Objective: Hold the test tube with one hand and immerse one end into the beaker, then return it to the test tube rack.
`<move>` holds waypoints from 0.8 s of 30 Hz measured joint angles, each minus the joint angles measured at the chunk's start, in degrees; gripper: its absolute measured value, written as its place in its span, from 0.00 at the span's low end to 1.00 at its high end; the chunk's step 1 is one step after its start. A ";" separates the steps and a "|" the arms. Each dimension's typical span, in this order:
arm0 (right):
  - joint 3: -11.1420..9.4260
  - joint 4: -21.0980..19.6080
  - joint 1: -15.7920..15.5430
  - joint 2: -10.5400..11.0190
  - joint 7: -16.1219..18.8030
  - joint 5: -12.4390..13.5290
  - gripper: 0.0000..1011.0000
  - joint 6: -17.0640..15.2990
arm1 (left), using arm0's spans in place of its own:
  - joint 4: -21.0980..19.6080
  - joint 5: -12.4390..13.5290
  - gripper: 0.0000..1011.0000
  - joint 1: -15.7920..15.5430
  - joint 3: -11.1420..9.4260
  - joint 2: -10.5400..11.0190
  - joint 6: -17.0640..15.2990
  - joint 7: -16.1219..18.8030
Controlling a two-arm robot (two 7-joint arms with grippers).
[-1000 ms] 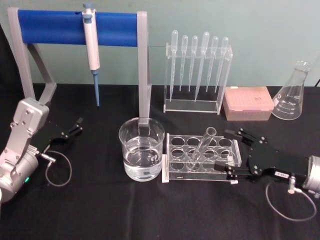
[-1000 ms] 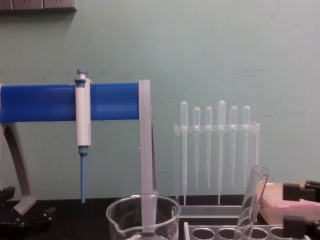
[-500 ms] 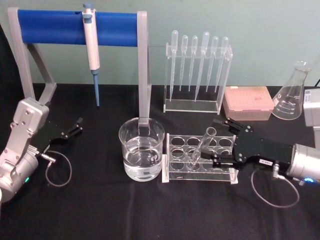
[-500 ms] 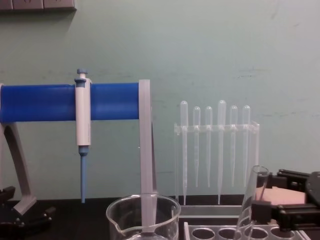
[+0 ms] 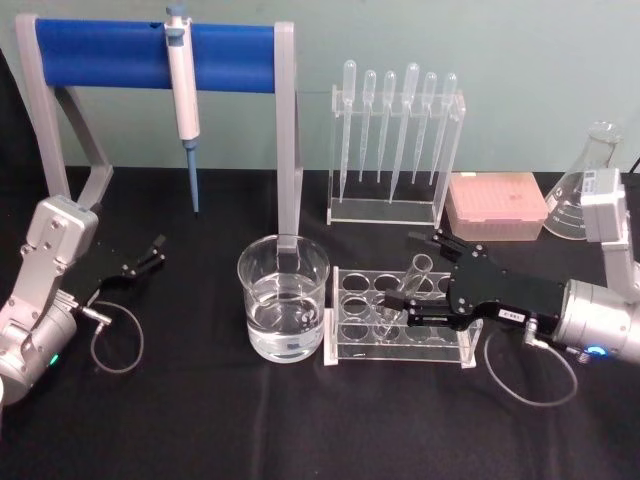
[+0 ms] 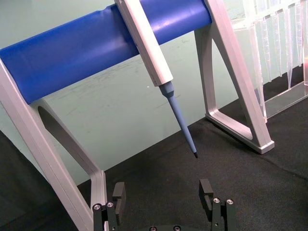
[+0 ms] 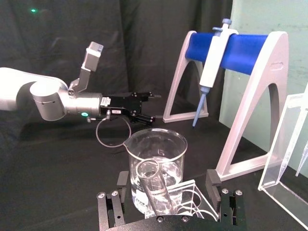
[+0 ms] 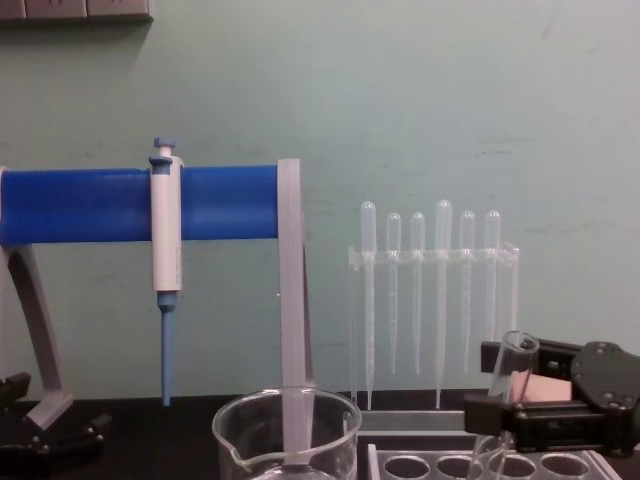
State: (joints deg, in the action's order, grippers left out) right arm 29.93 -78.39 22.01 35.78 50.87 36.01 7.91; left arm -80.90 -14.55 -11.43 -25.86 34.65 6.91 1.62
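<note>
While the left gripper [image 5: 148,255] is sitting off at the far left, its fingers are spread wide with nothing between them, and the pipettor [image 6: 144,43] is hanging from the blue stand [image 6: 86,53] just ahead of those fingertips. Moving right, the beaker [image 5: 283,300] with water in it is standing just past the right gripper [image 5: 404,278], right beside the rack's far end. The test tube [image 7: 153,185] is leaning in the test tube rack [image 5: 400,352], rim tipping back toward that gripper. It's sitting between the two fingers, which are gaping open either side of the glass, not pinching it
</note>
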 joint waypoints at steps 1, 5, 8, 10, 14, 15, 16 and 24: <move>0.11 0.11 0.11 -0.12 -0.15 -0.06 0.99 -0.14 | 0.00 0.00 0.99 0.00 0.00 0.00 0.00 0.00; 0.13 0.15 0.12 -0.14 -0.21 -0.08 0.99 -0.19 | 0.00 0.00 0.99 0.00 0.00 0.00 0.00 0.00; 0.09 0.10 0.09 -0.10 -0.18 -0.07 0.99 -0.17 | 0.00 0.00 0.99 0.00 0.00 0.00 0.00 0.00; 0.07 0.06 0.07 -0.07 -0.17 -0.06 0.99 -0.15 | 0.00 0.00 0.99 0.00 0.00 0.00 0.00 0.00; 0.04 0.02 0.06 -0.04 -0.11 -0.04 0.94 -0.10 | 0.00 0.00 0.99 0.00 0.00 0.00 0.00 0.00; 0.03 0.01 0.05 -0.03 -0.09 -0.03 0.92 -0.07 | 0.00 0.00 0.99 0.00 0.00 0.00 0.00 0.00; 0.02 -0.01 0.04 -0.03 -0.07 -0.03 0.87 -0.05 | 0.00 0.00 0.99 0.00 0.00 0.00 0.00 0.00; -0.01 -0.07 0.01 0.00 0.00 0.00 0.66 0.02 | 0.00 0.00 0.99 0.00 0.00 0.00 0.00 0.00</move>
State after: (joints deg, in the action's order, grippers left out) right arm 29.91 -78.45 22.02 35.78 50.86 36.01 7.93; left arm -80.90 -14.55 -11.43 -25.86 34.64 6.91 1.62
